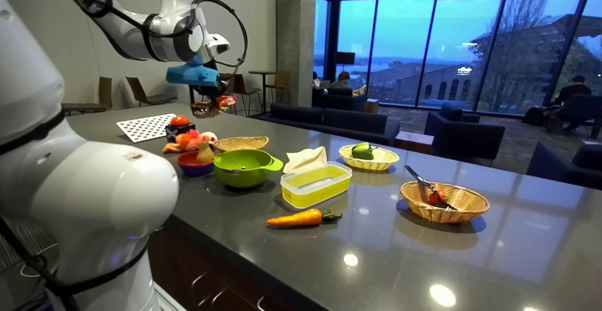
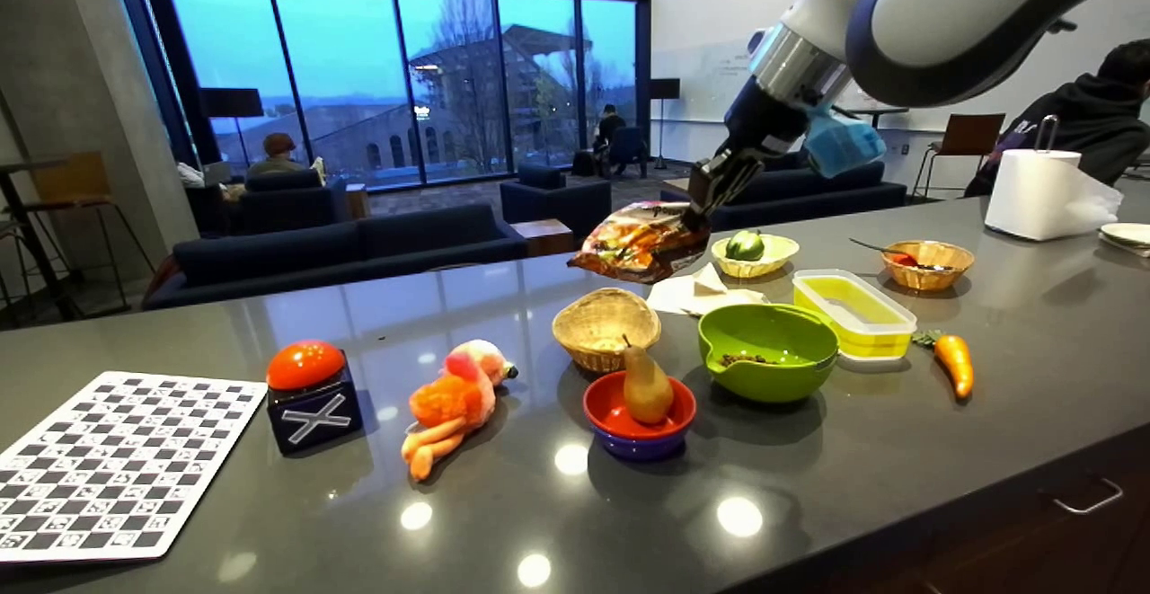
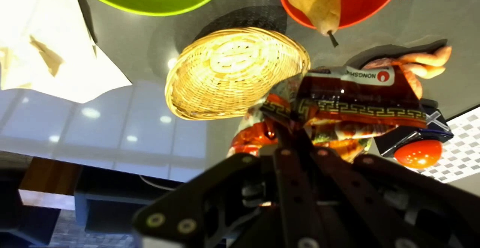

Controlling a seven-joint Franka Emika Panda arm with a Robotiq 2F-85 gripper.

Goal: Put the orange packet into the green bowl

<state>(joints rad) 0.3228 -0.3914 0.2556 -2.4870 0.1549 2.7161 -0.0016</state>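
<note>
The nearly closed black gripper (image 2: 704, 203) pinched the orange plastic packet (image 2: 638, 242) ("NONGSH…"); lower, aside, sat the round lime-green bowl (image 2: 780, 384).

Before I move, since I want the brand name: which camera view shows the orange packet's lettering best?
The wrist view: the orange packet is close there, and its white label reads, upside down, NONGSH, the end unclear. Both exterior views show the packet held in the gripper, its print too small to read.

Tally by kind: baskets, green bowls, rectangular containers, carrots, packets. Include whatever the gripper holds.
Baskets: 3 (tan basket, pale basket, brown basket)
Green bowl: 1
Rectangular container: 1
Carrot: 1
Packet: 1, in the gripper
Total: 7
</note>
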